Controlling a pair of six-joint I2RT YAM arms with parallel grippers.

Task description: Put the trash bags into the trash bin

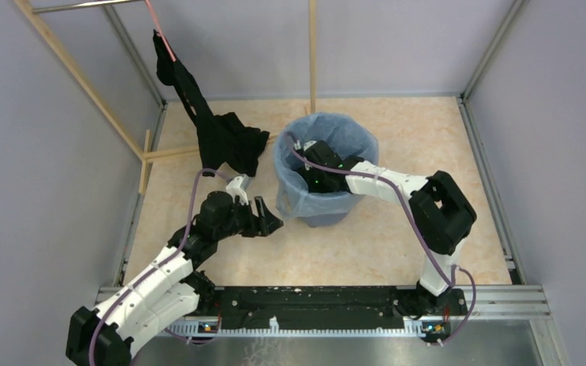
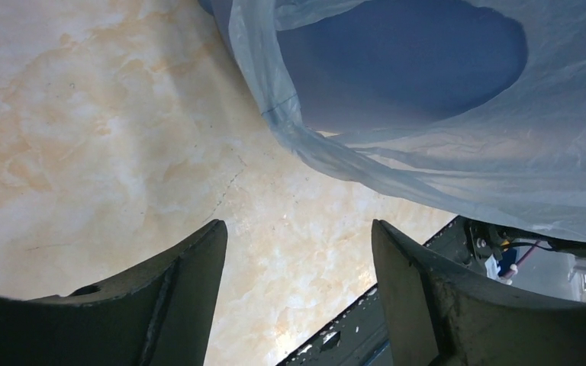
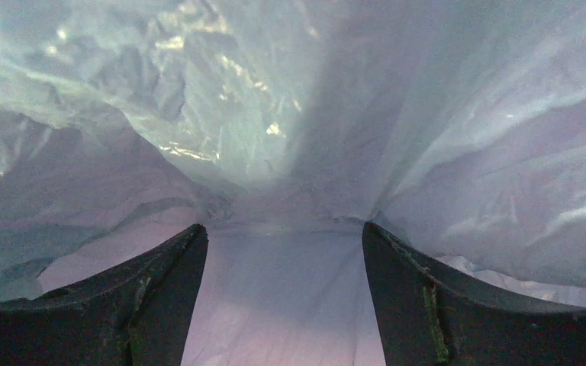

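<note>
The trash bag (image 1: pixel 349 125) is seated in the trash bin (image 1: pixel 322 219) as a liner: its mouth is turned upward and its edge is folded outward over the rim, so that the pale-blue film is draped down most of the bin's outer wall. The bin is stood upright, its long axis vertical, and only a bare blue band is left uncovered at its foot. In the left wrist view the film (image 2: pixel 503 152) is seen hanging wrinkled over the darker blue wall (image 2: pixel 397 61).

The right gripper (image 1: pixel 310 156) is sunk inside the bin through the bag's mouth. Its jaws are held wide apart (image 3: pixel 284 227), and crumpled film (image 3: pixel 275 114) is spread just ahead of the tips; nothing is pinched between them.

The left gripper (image 1: pixel 267 219) is held low just left of the bin, pointed toward it. Its jaws are likewise parted wide (image 2: pixel 299 225), with only the marbled table (image 2: pixel 84 114) seen in the gap.

Behind and left of the bin, a black garment (image 1: pixel 229 141) is hung down onto the table.
</note>
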